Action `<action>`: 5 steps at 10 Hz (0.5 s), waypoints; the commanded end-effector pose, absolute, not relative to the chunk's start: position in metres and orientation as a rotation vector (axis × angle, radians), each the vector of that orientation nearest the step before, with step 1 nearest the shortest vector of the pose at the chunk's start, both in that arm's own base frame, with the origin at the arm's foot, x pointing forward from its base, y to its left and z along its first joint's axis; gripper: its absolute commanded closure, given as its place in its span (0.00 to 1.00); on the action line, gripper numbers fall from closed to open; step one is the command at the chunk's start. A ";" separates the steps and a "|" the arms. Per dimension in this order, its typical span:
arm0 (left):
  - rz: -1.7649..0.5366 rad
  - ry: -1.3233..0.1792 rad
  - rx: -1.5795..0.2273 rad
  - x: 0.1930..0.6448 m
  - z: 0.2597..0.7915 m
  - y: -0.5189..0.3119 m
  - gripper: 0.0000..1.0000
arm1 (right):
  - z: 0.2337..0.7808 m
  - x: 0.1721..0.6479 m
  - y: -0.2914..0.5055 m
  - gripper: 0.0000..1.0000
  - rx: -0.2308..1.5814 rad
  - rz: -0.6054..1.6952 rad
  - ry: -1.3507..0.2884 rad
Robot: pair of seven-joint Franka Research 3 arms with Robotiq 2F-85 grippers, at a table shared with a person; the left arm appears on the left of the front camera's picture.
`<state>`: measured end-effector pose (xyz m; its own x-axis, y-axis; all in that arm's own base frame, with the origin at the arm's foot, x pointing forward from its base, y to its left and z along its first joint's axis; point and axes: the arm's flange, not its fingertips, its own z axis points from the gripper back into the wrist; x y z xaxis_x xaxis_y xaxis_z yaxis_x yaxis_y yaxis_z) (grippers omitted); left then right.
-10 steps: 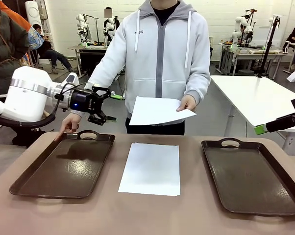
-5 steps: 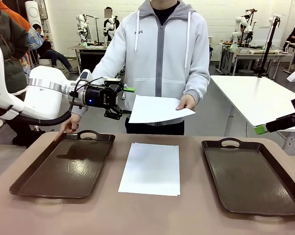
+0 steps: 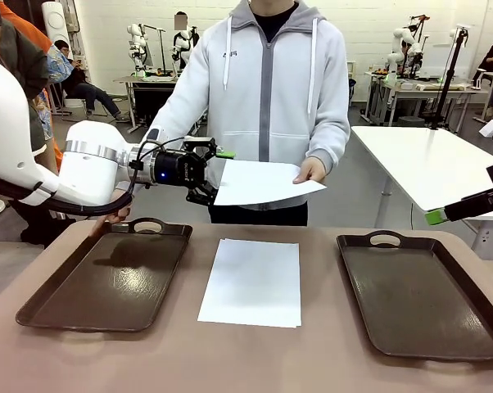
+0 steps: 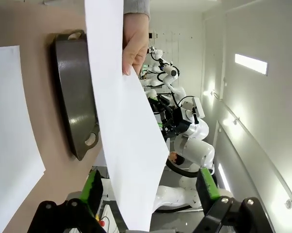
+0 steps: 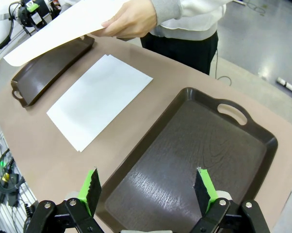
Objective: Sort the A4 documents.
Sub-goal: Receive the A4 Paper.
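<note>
The left gripper (image 3: pixel 216 174) stands wide, with the edge of a thin white paper sheet (image 3: pixel 263 182) between its green pads, unclamped. A person's hand (image 3: pixel 314 172) holds the sheet's far edge. The right gripper (image 5: pixel 148 190), equally wide and empty, hangs over a dark brown handled tray (image 5: pixel 185 160). More flat white sheets (image 3: pixel 253 282) lie mid-table.
</note>
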<state>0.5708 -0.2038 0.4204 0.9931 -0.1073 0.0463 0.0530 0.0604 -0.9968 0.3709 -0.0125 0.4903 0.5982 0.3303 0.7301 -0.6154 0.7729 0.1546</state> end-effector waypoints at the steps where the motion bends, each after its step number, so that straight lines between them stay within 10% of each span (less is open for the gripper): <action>1: -0.117 0.073 -1.532 0.576 0.422 -0.215 0.00 | 0.489 0.371 -0.013 0.00 0.440 0.567 -0.749; 5: -0.081 0.063 -1.477 0.576 0.411 -0.215 0.00 | 0.489 0.371 -0.013 0.00 0.440 0.567 -0.749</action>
<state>0.5714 -0.2120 0.4115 0.9937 -0.1090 0.0267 0.0345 0.0705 -0.9969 0.3709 -0.0124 0.4903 0.5982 0.3304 0.7301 -0.6155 0.7729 0.1545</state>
